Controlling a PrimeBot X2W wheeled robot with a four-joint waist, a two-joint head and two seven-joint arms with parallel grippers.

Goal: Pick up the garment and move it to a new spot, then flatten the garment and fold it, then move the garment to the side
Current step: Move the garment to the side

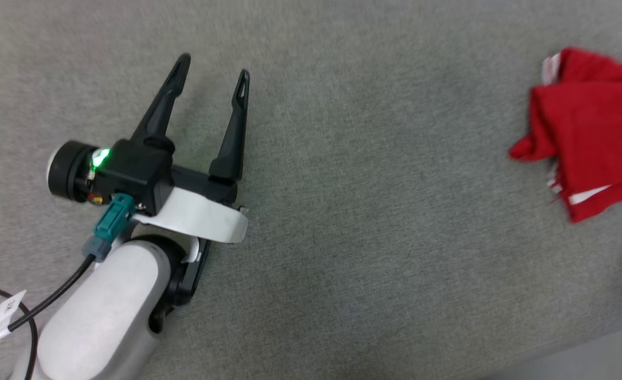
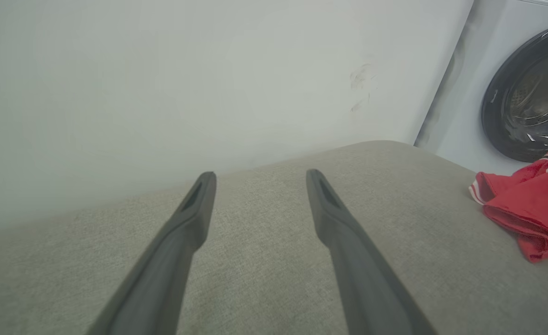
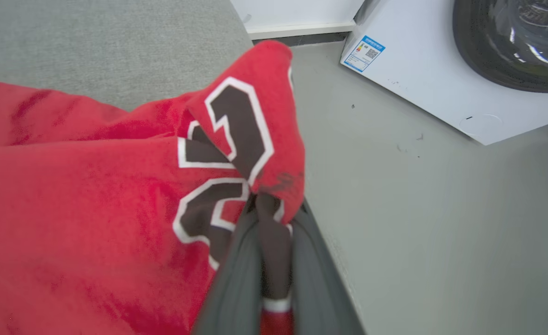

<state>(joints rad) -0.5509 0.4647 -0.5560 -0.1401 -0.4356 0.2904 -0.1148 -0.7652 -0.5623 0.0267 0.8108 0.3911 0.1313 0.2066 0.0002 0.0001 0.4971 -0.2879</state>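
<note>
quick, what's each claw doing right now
left claw: open, holding nothing.
right claw: closed, pinching a fold of the red garment.

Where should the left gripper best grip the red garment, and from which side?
The striped trim of the garment, jutting toward the open left gripper. Come from the robot's left, low over the cushion; the right gripper pinches the number print.
</note>
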